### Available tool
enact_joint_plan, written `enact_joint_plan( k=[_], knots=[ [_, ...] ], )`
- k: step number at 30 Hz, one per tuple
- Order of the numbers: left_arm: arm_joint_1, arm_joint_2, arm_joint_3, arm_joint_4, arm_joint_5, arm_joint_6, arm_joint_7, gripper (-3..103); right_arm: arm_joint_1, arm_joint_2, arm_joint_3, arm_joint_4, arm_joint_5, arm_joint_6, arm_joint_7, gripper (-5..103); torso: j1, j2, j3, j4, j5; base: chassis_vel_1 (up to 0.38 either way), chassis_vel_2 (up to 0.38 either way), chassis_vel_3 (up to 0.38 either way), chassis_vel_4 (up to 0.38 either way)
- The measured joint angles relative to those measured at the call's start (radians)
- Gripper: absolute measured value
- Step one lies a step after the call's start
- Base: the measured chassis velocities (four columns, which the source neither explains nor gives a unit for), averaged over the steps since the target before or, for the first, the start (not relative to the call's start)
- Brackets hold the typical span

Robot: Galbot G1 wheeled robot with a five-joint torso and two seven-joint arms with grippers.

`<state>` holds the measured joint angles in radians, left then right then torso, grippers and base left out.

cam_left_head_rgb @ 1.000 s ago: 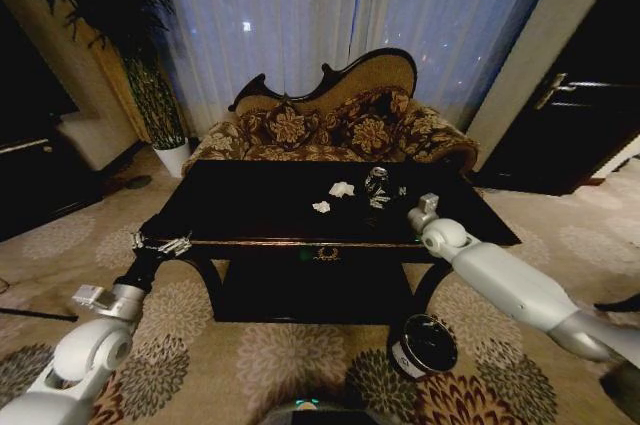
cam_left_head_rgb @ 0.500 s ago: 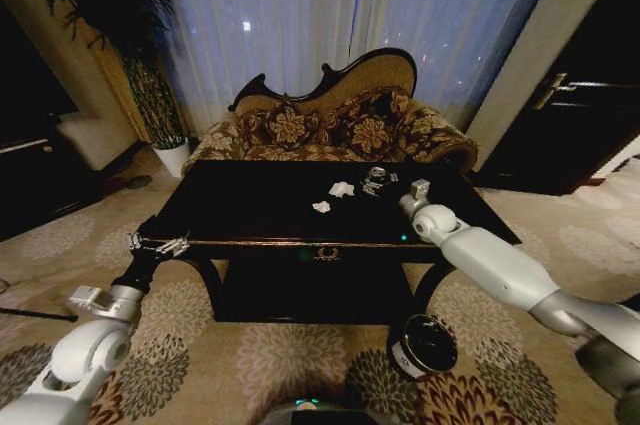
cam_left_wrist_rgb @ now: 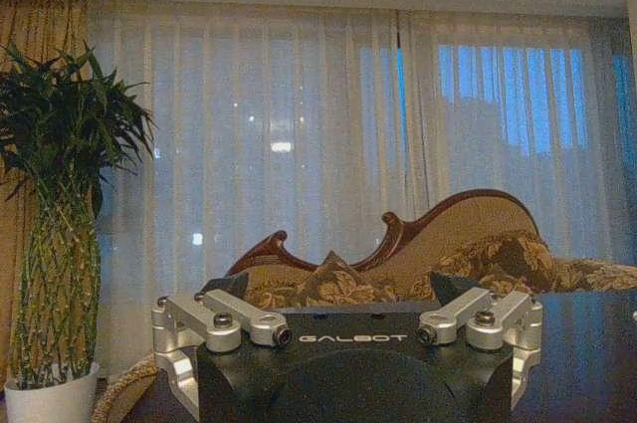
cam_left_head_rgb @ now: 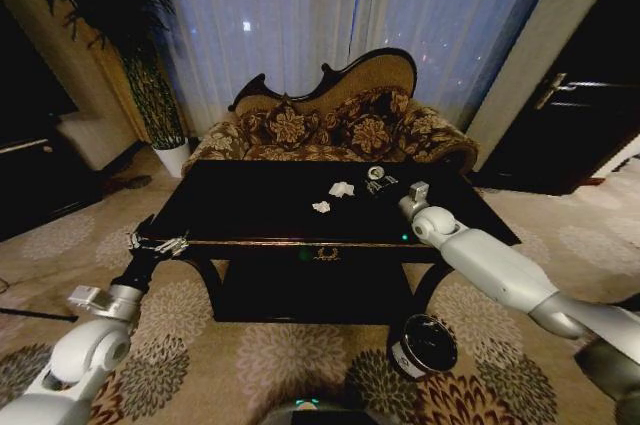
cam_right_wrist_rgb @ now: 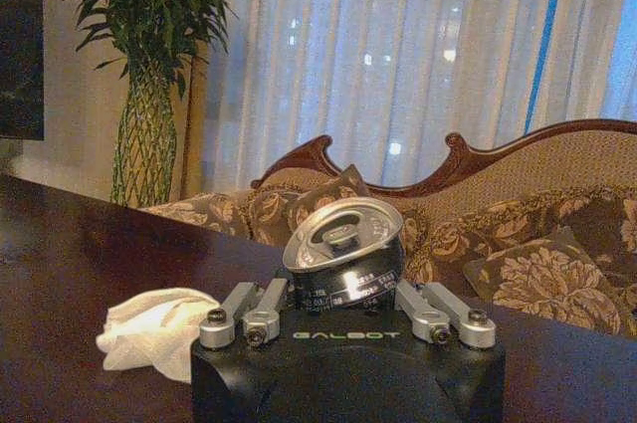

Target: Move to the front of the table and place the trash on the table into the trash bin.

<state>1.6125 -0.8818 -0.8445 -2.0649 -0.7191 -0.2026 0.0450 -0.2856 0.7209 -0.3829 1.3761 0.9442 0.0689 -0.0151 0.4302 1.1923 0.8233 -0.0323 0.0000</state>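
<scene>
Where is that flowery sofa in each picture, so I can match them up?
Head view: the sofa stands behind the table, centre.
Left wrist view: the sofa rises beyond the table, before the curtains.
Right wrist view: the sofa runs behind the can and table.
Shared landmark: the tall plant beside the sofa.

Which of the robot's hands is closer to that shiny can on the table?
The right hand: it sits right at the can, fingers on either side. The left hand hangs at the table's near left corner.
</scene>
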Motion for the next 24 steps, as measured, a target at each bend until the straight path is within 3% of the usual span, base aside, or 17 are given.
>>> enact_joint_plan(
  k=[6,10,11,16,19,22,24],
  knots=[
    [0.006,-0.003,-0.002,-0.004,0.001,0.000,0.000,100,-0.068,-0.051,0.058,0.065,0.000,-0.009,0.015,30,0.000,0.000,0.000,0.0003,0.0001,0.000,0.000,0.000,0.000],
    [0.005,-0.004,-0.001,-0.007,0.002,-0.001,0.000,100,-0.223,-0.143,0.228,0.177,0.009,-0.021,0.030,30,0.000,0.000,0.000,0.0002,0.0006,0.000,0.000,0.000,0.000],
    [0.005,-0.004,-0.001,-0.007,0.002,-0.001,0.000,100,-0.223,-0.143,0.228,0.177,0.009,-0.021,0.030,30,0.000,0.000,0.000,0.0002,0.0006,0.000,0.000,0.000,0.000],
    [-0.008,-0.004,0.010,-0.008,0.002,-0.001,-0.001,100,-0.519,-0.272,0.545,0.287,0.005,0.001,0.015,30,0.000,0.000,0.000,-0.0004,-0.0006,0.000,0.000,0.000,0.000],
    [-0.017,-0.001,0.015,-0.006,0.002,0.000,-0.001,100,-0.624,-0.319,0.621,0.311,-0.004,0.035,0.008,30,0.000,0.000,0.000,-0.0010,0.0012,0.000,0.000,0.000,0.000],
    [-0.012,-0.006,0.011,-0.007,0.002,0.000,-0.001,100,-0.653,-0.341,0.648,0.318,-0.003,0.054,0.008,30,0.000,0.000,0.000,-0.0010,-0.0001,0.000,0.000,0.000,0.000],
    [0.007,-0.023,-0.008,-0.015,0.004,0.000,-0.001,100,-0.664,-0.352,0.658,0.326,0.004,0.063,0.008,30,0.000,0.000,0.000,0.0005,0.0004,0.000,0.000,0.000,0.000]
  ],
)
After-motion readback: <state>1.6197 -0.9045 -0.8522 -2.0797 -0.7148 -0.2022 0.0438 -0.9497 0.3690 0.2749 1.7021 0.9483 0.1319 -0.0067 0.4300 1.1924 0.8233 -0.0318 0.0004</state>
